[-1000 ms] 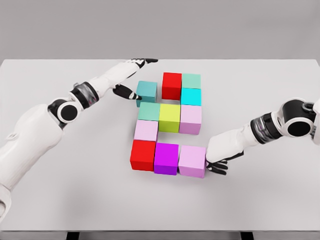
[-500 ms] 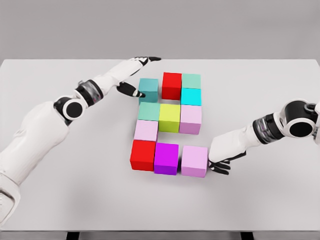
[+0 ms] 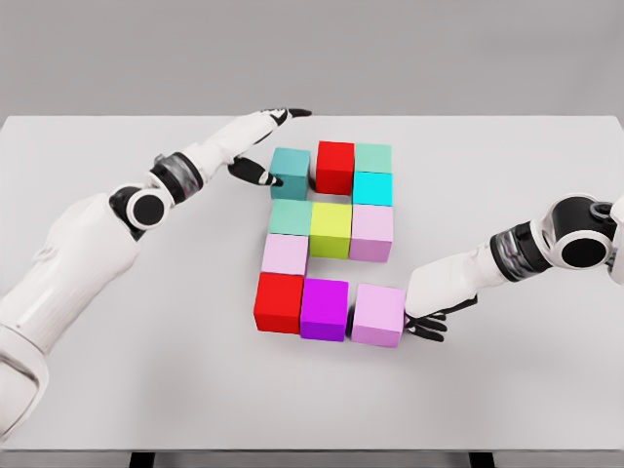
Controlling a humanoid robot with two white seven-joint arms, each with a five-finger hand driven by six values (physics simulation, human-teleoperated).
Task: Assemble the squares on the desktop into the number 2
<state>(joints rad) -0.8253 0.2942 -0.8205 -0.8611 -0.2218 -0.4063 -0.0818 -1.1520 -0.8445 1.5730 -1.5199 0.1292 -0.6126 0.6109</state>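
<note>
Coloured cubes form a blocky figure on the white table (image 3: 117, 390). Top row: teal cube (image 3: 291, 168), red cube (image 3: 334, 167), green cube (image 3: 373, 157), with a cyan cube (image 3: 372, 187) below the green one. Middle row: mint (image 3: 291, 216), yellow-green (image 3: 331, 229), lilac (image 3: 371, 232). A pale pink cube (image 3: 285, 254) sits under the mint one. Bottom row: red (image 3: 279, 302), magenta (image 3: 325, 309), lilac cube (image 3: 378, 315). My left hand (image 3: 261, 146) is open, thumb against the teal cube's left side. My right hand (image 3: 427, 302) rests flat against the bottom lilac cube's right side, fingers extended.
The table's far edge runs just behind the left hand's fingertips. Both forearms lie low over the table on either side of the cubes.
The left hand has pushed the teal cube right and slightly back, almost against the top red cube. The right hand has drawn slightly right with the bottom lilac cube, which stays close to the magenta one.
</note>
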